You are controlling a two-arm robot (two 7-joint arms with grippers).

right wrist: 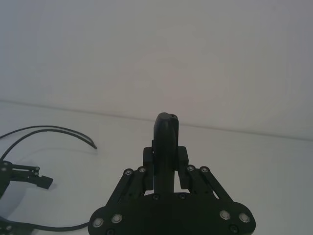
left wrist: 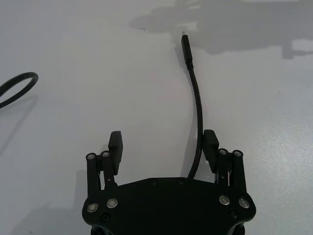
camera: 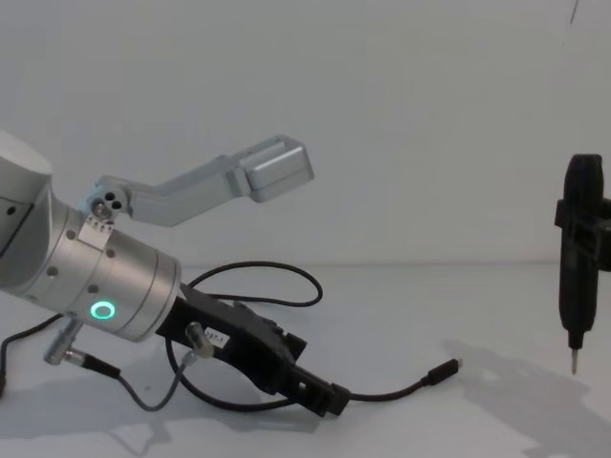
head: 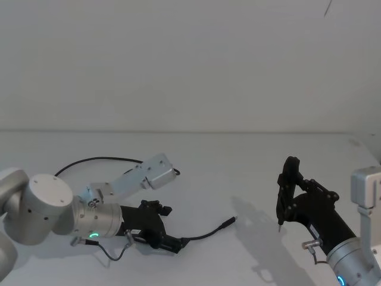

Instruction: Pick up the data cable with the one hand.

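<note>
Left pincer (left wrist: 163, 144) spread astride the data cable (left wrist: 198, 105) on the counter (head: 226, 167).
I see a thin black cable, looped, lying on the white counter. It runs between the spread fingers (left wrist: 115, 146), just beside one, its metal-tipped plug (left wrist: 186, 48) beyond. Well apart, the right pincer (right wrist: 165, 156) pinches an upright black pen-shaped tool (camera: 582, 239).

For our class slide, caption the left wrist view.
Left gripper, jaws open, straddles the data cable on the white table.
</note>
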